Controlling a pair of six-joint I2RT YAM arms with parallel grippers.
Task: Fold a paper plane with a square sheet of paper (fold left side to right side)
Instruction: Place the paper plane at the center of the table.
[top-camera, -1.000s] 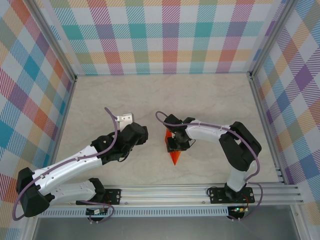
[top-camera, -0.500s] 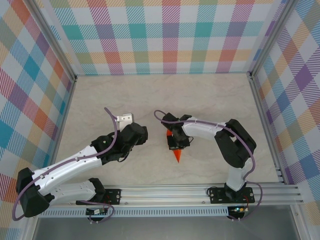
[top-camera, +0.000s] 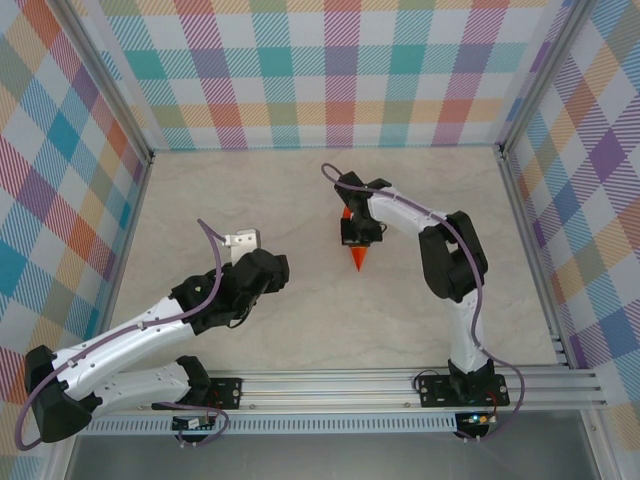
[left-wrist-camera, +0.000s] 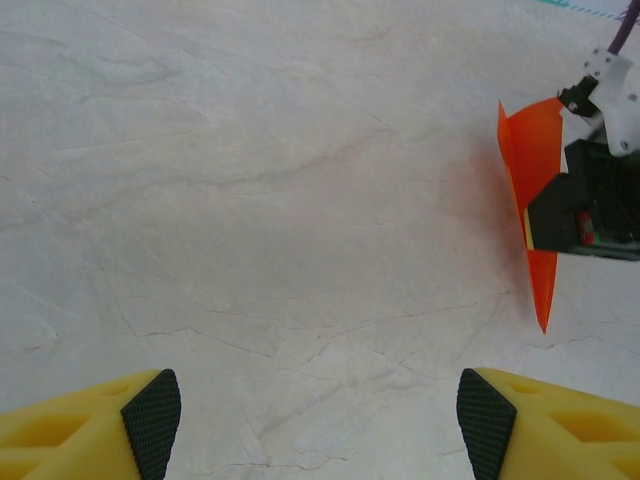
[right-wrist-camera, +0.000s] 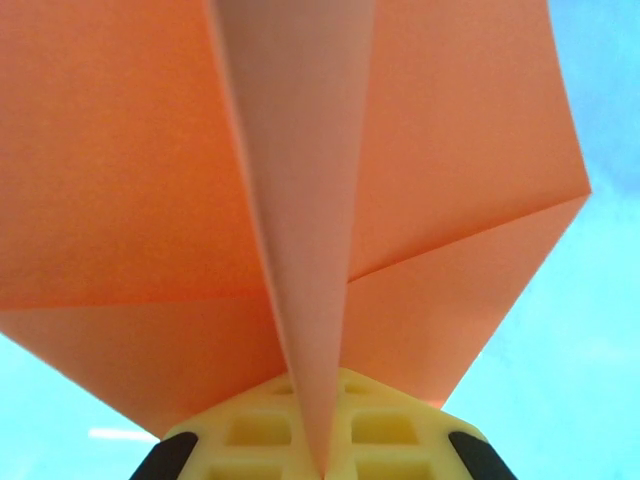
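The paper plane (top-camera: 356, 256) is a narrow bright orange dart whose nose points towards the near edge of the table. My right gripper (top-camera: 358, 232) is shut on its centre fold near the middle of the table (top-camera: 300, 180). In the right wrist view the yellow fingers (right-wrist-camera: 250, 435) pinch the plane's keel (right-wrist-camera: 300, 180) while both wings spread above. My left gripper (top-camera: 262, 272) stands to the left of the plane, apart from it. Its jaws are wide open (left-wrist-camera: 320, 425) over bare table, and the plane (left-wrist-camera: 535, 165) shows at the right edge of the left wrist view.
Chequered walls (top-camera: 330, 80) close in the marble-patterned table at the back and on both sides. An aluminium rail (top-camera: 400, 385) with the arm bases runs along the near edge. The right arm's elbow (top-camera: 450, 260) stands to the right of the plane.
My right gripper has carried the plane away from the near edge towards the back and slightly right. The left arm has drawn back a little to the left.
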